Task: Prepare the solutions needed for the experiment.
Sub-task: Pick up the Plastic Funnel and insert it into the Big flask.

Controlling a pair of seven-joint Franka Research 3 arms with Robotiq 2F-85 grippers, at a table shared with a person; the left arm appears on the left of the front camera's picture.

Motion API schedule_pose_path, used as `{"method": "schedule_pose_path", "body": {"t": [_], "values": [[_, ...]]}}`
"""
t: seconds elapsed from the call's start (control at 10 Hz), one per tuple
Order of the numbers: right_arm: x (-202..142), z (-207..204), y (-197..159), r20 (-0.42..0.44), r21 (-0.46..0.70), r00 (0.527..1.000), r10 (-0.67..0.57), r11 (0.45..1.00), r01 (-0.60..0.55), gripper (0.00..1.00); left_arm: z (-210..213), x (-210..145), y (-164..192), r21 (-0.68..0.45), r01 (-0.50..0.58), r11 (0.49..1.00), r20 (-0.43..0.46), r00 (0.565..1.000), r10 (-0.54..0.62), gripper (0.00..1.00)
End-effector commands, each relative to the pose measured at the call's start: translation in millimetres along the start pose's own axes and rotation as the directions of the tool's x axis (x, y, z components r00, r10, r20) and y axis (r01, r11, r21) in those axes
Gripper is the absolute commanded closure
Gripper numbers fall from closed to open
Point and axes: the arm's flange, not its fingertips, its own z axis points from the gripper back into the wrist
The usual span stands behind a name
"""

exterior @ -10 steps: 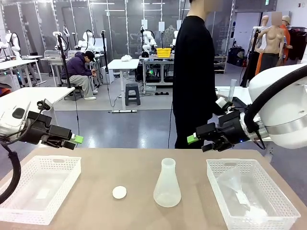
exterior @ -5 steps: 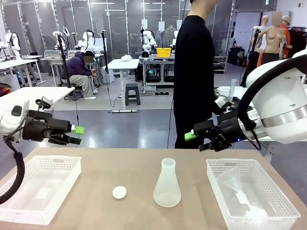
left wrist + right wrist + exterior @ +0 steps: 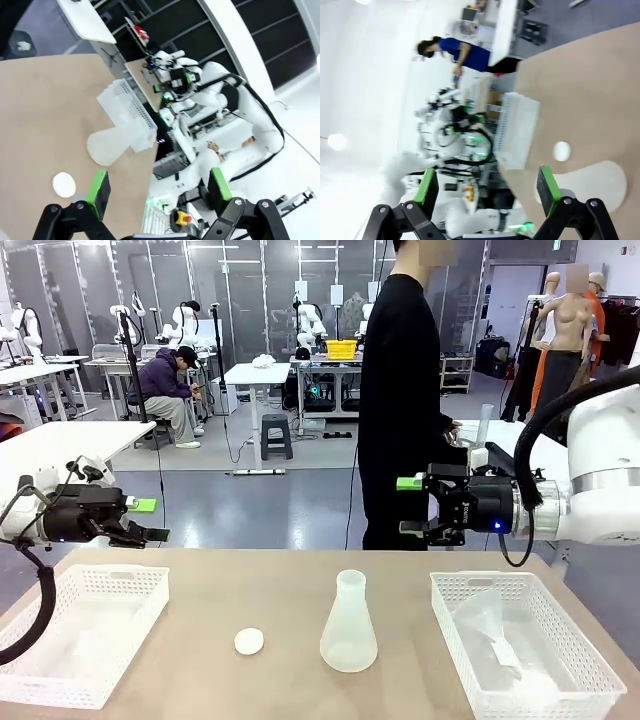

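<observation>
A translucent white conical flask (image 3: 349, 625) stands upright mid-table, seen too in the left wrist view (image 3: 107, 145) and the right wrist view (image 3: 592, 182). A small white round cap (image 3: 249, 641) lies to its left. The solutions are out of view; no liquid shows in the flask. My left gripper (image 3: 146, 520) hovers open above the table's far left edge and points right. My right gripper (image 3: 408, 506) hovers open above the far edge, right of the flask, and points left. Both hold nothing, their green pads (image 3: 100, 187) (image 3: 546, 184) wide apart.
A white mesh basket (image 3: 125, 580) sits at the left. Another basket (image 3: 455, 585) at the right holds clear plastic items (image 3: 490, 635). A person in black (image 3: 400, 390) stands at the far side, side-on. Bare tabletop lies around the flask and cap.
Both arms have shifted. The left gripper rolled. The right gripper rose and levelled out, its fingers now one above the other. Both stayed open.
</observation>
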Motion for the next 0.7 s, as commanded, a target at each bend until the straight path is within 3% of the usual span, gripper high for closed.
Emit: {"method": "schedule_pose_path", "body": {"t": [0.0, 0.1, 0.3, 0.4, 0.6], "values": [[3.3, -2.4, -4.2, 0.020, 0.055, 0.999, -0.036, 0.998, 0.035, 0.00, -1.9, 6.1, -6.0, 0.044, -0.157, 0.987, 0.022, 0.988, 0.156, 0.00], [3.6, 1.0, -5.2, -0.005, 0.088, 0.999, -0.053, 0.995, 0.053, 0.00, 0.7, 4.7, -9.2, 0.038, -0.303, 0.952, 0.040, 0.953, 0.302, 0.00], [3.5, 6.8, -8.1, -0.047, 0.156, 0.996, -0.075, 0.984, 0.082, 0.00, 11.7, -1.6, -14.4, 0.058, -0.449, 0.892, -0.054, 0.891, 0.452, 0.00], [4.4, 8.5, -8.7, -0.046, 0.151, 0.996, -0.079, 0.985, 0.085, 0.00, 14.4, -0.8, -13.9, 0.076, -0.489, 0.869, -0.057, 0.868, 0.494, 0.00], [2.7, 11.6, -7.8, -0.054, 0.118, 0.998, -0.019, 0.993, 0.025, 0.00, 20.4, 2.8, -12.3, -0.004, -0.466, 0.885, -0.078, 0.882, 0.464, 0.00]]}}
